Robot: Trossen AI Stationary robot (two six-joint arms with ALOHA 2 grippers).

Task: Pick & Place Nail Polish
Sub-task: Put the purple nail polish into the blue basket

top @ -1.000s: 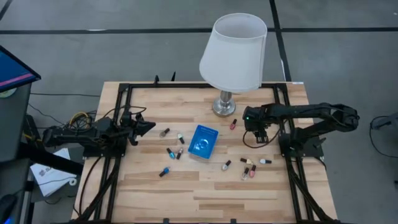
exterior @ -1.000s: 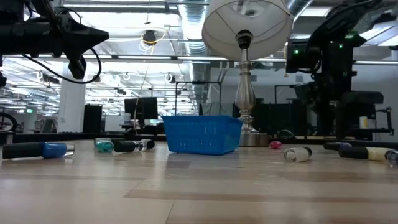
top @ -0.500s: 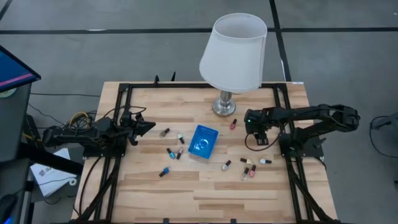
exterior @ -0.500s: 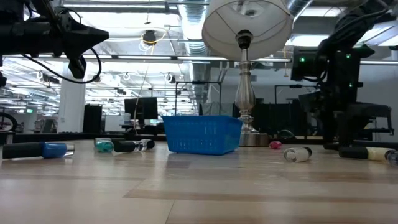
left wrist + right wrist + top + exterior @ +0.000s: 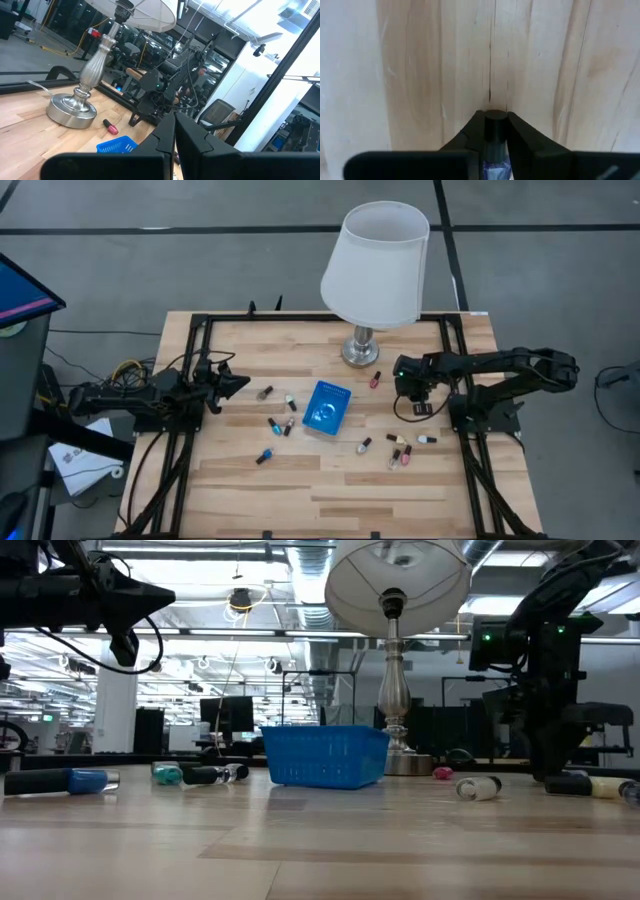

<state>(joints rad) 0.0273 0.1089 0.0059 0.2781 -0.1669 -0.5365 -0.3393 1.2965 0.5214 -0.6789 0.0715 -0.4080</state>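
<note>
Several nail polish bottles lie on their sides on the wooden table, some left of the small blue basket, such as one, and some right of it, such as one. My right gripper is low over the table right of the basket, shut on a dark-capped bottle. My left gripper hangs above the table's left part, shut and holding nothing. My right gripper pinches the bottle between its two fingers from above, pointing down. The dark cap sits between the fingertips, and the bluish glass body runs back between the fingers. Whether the bottle rests on the wood or hangs clear, I cannot tell.
A table lamp with a white shade stands on a metal base at the far middle. A pink bottle lies beside that base. A black frame runs around the table's edges. The near part of the table is bare wood.
My right gripper has come down to the table top and has shut on the dark-capped bottle.
</note>
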